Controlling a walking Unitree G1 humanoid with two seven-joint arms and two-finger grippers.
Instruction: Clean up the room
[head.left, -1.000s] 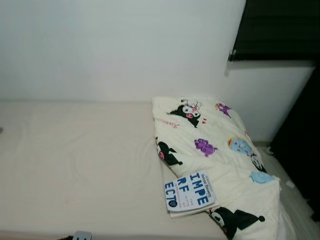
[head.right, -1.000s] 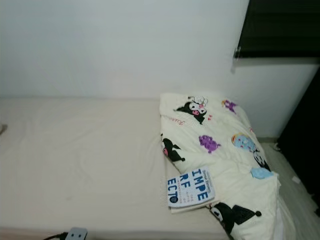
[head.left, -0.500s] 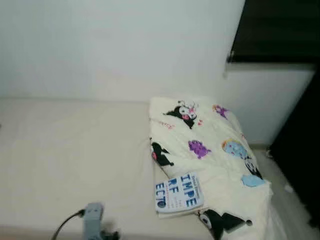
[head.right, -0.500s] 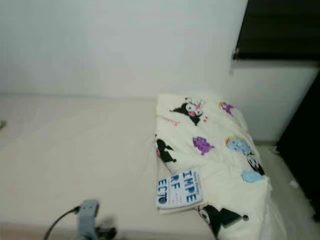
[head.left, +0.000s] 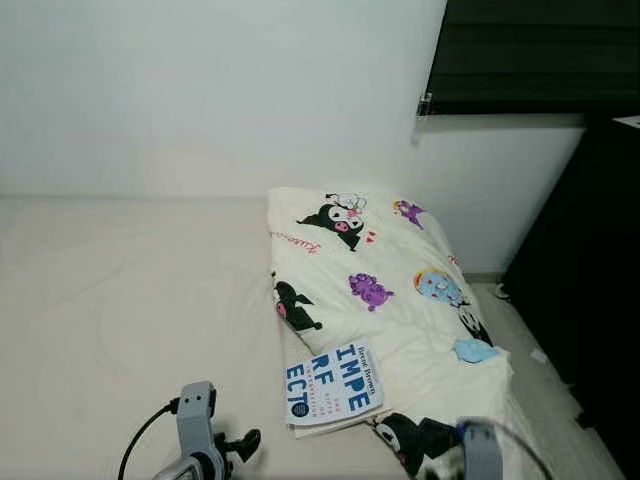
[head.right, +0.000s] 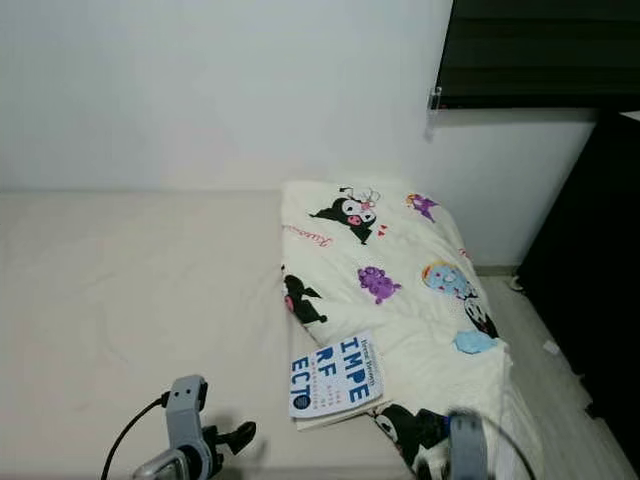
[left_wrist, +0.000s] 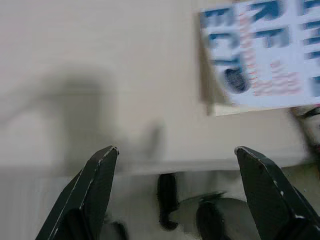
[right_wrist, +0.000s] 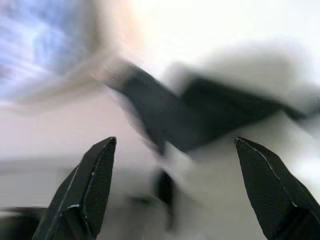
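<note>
A book (head.left: 333, 381) with big blue letters on a white cover lies on the cream bed (head.left: 130, 300), partly on the edge of a folded cream blanket (head.left: 380, 290) printed with cartoon figures. My left gripper (head.left: 240, 443) is raised over the bed's front edge, left of the book. In the left wrist view it (left_wrist: 176, 148) stands open with nothing between its fingers, and the book (left_wrist: 270, 55) lies beyond them. My right arm's wrist (head.left: 478, 450) shows blurred over the blanket's near corner. The right gripper (right_wrist: 175, 140) is open above a black print on the blanket (right_wrist: 200, 115).
A white wall runs behind the bed. A dark blind (head.left: 530, 55) hangs at the upper right and dark furniture (head.left: 590, 280) stands along the right side. A narrow strip of floor (head.left: 530, 350) with small bits on it lies between the bed and that furniture.
The camera has swung, shifting the scene leftward. My left arm rose into view at the bottom, and my right arm has now come up by the blanket's near corner.
</note>
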